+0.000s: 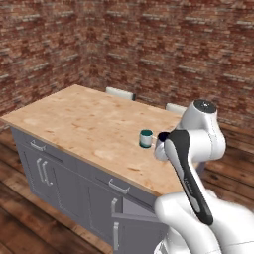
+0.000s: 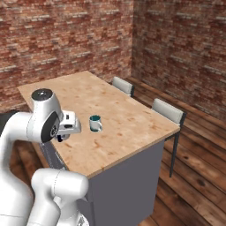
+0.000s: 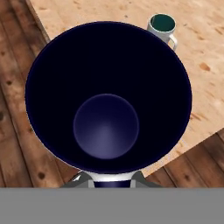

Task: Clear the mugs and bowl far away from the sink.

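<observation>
A: Tool (image 3: 105,181) state?
B: Clamped on the navy mug (image 3: 107,98), held right under the hand camera, above the worktop (image 1: 84,124) edge. Probably carried over to be set down.
A: Other mug?
B: Teal mug (image 1: 146,138) stands upright on the worktop, just beside the arm.
A: Hidden?
B: Fingertips mostly covered by the mug. Navy mug's handle can't be made out.

A wooden island counter (image 1: 84,124) on grey cabinets (image 1: 64,178) carries a single small mug (image 1: 146,138) with a teal inside, standing upright near the robot-side edge, its handle apparently turned toward the near short end. The rest of the light wood top is bare.
</observation>
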### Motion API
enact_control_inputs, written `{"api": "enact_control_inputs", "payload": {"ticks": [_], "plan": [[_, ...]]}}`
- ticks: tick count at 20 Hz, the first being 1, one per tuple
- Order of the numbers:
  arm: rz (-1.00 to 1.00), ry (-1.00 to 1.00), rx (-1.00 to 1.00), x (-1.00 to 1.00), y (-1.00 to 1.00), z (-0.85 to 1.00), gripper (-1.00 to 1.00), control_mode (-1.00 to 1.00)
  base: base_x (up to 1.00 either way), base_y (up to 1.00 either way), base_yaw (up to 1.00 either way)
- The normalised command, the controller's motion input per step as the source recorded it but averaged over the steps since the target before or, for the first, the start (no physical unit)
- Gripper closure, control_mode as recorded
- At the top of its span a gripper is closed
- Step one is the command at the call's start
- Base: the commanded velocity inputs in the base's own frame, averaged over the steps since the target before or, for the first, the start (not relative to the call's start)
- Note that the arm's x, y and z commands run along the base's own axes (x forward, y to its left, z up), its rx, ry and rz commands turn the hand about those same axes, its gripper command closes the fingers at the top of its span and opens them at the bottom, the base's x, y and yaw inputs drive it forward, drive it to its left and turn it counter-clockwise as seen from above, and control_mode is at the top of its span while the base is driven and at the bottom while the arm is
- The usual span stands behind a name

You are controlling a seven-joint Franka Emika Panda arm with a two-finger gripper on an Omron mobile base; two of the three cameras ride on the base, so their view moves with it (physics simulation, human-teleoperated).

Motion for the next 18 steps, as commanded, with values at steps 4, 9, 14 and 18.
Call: {"api": "enact_control_inputs", "payload": {"ticks": [4, 9, 14, 18], "plan": [[0.0, 0.01, 0.0, 0.33, 0.0, -0.43, 1.0, -1.0, 0.0, 0.0, 0.0], [0.0, 0.03, 0.0, 0.37, 0.0, -0.44, 1.0, -1.0, 0.0, 0.0, 0.0], [0.0, 0.01, 0.0, 0.38, 0.0, -0.45, 1.0, -1.0, 0.0, 0.0, 0.0], [0.0, 0.04, 0.0, 0.38, 0.0, -0.45, 1.0, -1.0, 0.0, 0.0, 0.0]]}}
